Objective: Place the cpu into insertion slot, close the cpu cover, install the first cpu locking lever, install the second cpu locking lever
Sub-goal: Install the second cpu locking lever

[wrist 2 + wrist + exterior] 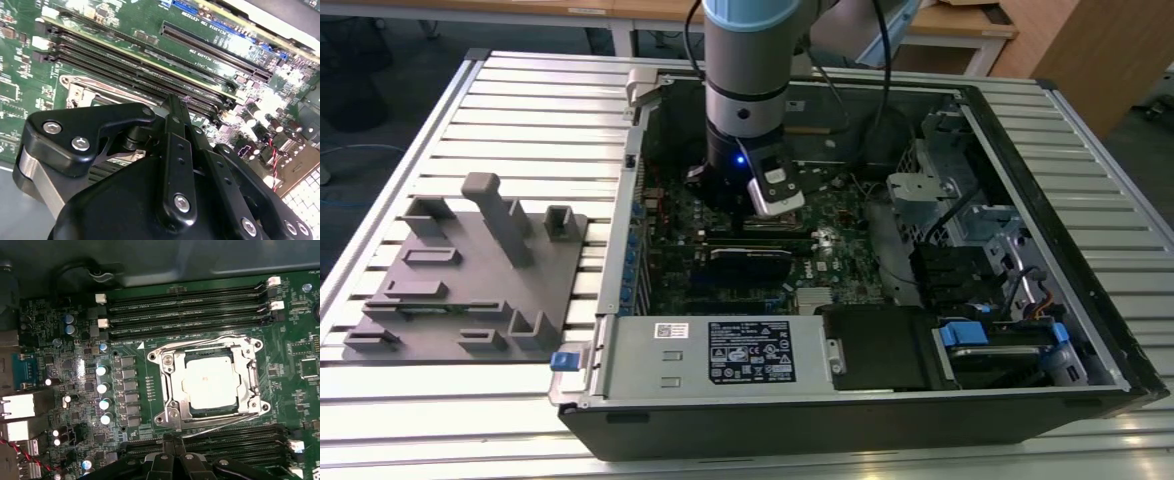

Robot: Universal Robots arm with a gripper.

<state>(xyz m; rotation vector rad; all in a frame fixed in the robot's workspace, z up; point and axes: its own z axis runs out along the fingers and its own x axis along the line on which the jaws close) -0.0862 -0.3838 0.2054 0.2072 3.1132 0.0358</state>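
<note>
Slatted grey metal surface (520, 110) carries an open black tower computer case (1067, 330) lying on its side, and a grey plastic fixture plate (454, 290) with upright pegs, beside the case on the exterior view's left. The grey-and-black robot arm (747, 60) reaches down into the case over the green circuit board (60, 365).

Black linkage gripper (175, 107): jaws appear drawn together to a narrow tip with nothing between them, hovering above the long black memory slots (185, 305); its links partly hide the socket area in the second wrist view.

Thin silvery square metal cpu cover (170, 385) lies flat, closed over the insertion slot (187, 412), of which little more than a dark rim shows inside the window. The flat square cpu (209, 382), with a dull pale silver top, sits seated in the slot, framed by the cover's window. Thin wire locking levers (210, 340) run along two sides of the cover; whether they are latched I cannot tell.

White-and-black label (750, 352) on the grey power supply box (707, 355): print too small to read. Board silkscreen not legible either. The far end of the case is cut off behind the arm.
</note>
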